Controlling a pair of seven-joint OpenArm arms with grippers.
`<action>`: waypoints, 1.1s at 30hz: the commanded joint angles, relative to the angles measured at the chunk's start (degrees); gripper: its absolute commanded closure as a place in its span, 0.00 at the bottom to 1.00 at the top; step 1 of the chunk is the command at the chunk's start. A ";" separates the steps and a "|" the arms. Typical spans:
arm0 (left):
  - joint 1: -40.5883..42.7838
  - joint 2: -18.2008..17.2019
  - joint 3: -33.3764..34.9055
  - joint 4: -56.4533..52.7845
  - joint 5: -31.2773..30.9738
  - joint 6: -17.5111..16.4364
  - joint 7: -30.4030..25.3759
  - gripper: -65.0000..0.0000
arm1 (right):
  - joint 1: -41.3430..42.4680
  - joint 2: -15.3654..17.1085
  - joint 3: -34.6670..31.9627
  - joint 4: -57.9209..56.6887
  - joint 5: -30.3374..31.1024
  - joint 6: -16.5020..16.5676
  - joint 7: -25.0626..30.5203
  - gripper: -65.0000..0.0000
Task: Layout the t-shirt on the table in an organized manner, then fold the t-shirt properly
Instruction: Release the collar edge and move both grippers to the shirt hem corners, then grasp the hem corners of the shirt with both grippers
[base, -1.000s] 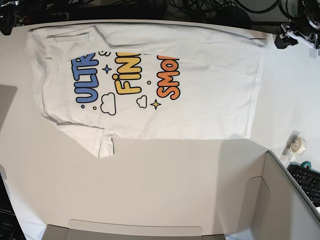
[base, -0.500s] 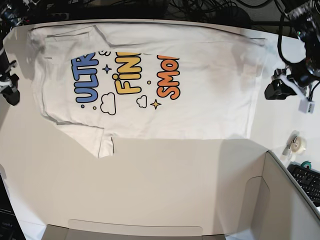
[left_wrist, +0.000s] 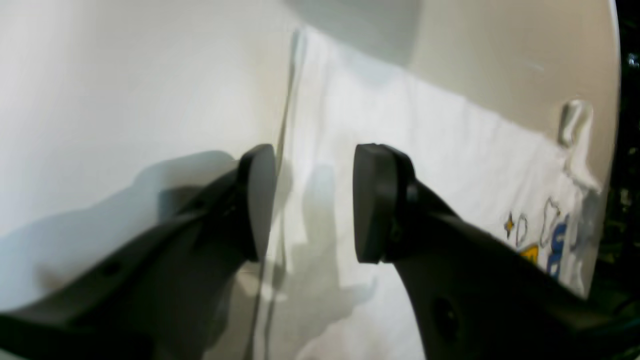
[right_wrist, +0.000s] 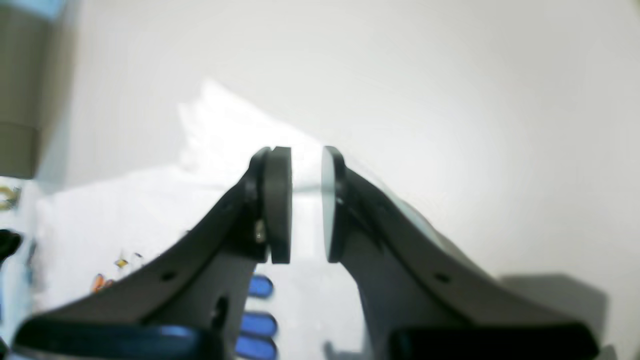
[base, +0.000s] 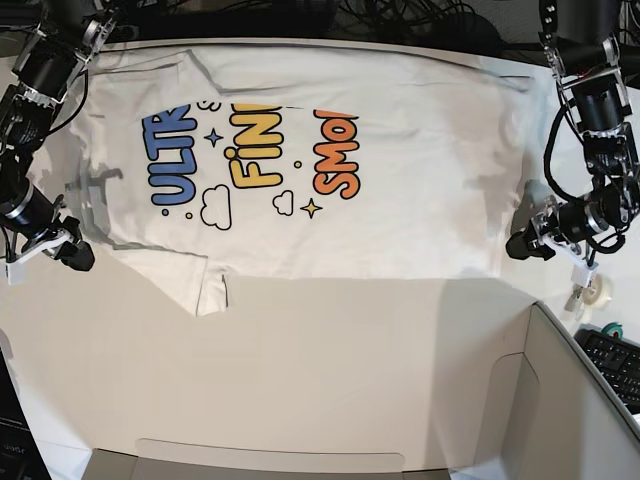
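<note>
The white t-shirt (base: 400, 180) lies spread on the off-white table (base: 320, 350), colourful lettering up, collar end at the left and hem at the right. My left gripper (base: 519, 245) hovers at the hem's near right corner. In the left wrist view it (left_wrist: 315, 205) is open, its jaws straddling the hem edge of the t-shirt (left_wrist: 425, 150). My right gripper (base: 78, 257) sits by the near left sleeve. In the right wrist view it (right_wrist: 306, 205) shows a narrow gap with nothing between the pads, above the t-shirt (right_wrist: 225, 130).
A grey box (base: 570, 400) fills the near right corner and a box flap (base: 270, 462) lies along the front edge. A tape roll (base: 597, 288) and a keyboard (base: 615, 360) sit at the right. Dark cables (base: 400, 15) run behind the table.
Both arms have come down along the shirt's two ends toward its near edge. The right gripper's jaws have narrowed. The shirt has not moved.
</note>
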 joint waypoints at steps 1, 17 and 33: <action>-2.08 -1.41 1.00 -1.45 -0.97 -0.26 -2.26 0.61 | 1.47 1.43 0.34 0.27 0.64 0.82 0.93 0.86; -3.76 2.19 7.42 -9.81 -0.97 -0.26 -7.09 0.61 | 3.58 0.90 0.08 -8.17 0.56 0.65 1.37 0.86; -3.76 3.78 9.97 -7.61 -0.97 -0.26 -7.53 0.98 | 7.80 -0.77 0.08 -8.61 -15.97 -1.38 1.37 0.86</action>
